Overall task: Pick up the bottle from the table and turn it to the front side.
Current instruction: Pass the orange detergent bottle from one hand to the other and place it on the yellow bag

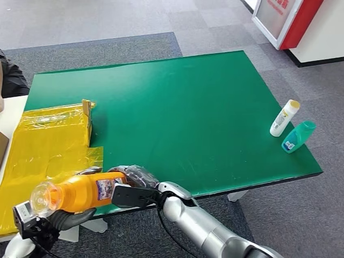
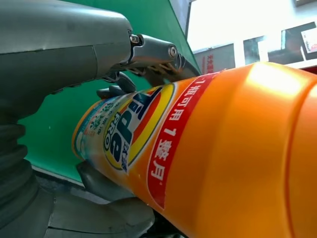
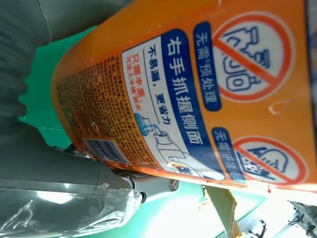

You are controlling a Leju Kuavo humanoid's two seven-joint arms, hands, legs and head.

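An orange detergent bottle (image 1: pixel 81 192) lies sideways in the air over the near left corner of the green table (image 1: pixel 183 107), its clear cap pointing left. My left hand (image 1: pixel 66 219) holds it from below near the neck, dark fingers curled under it. My right hand (image 1: pixel 131 188) grips the bottle's base end from the right. In the left wrist view the bottle (image 2: pixel 224 158) shows its front logo label, with my left hand (image 2: pixel 56 54) wrapped around it. In the right wrist view the bottle (image 3: pixel 186 89) shows its back label with barcode against my right hand (image 3: pixel 56 173).
A yellow plastic bag (image 1: pixel 48 140) over a cardboard box covers the table's left side. A white bottle (image 1: pixel 285 118) and a teal bottle (image 1: pixel 299 136) stand near the right edge. A person's dark sleeve (image 1: pixel 10 75) is at the far left. A red-and-white stand (image 1: pixel 284 21) is beyond the table.
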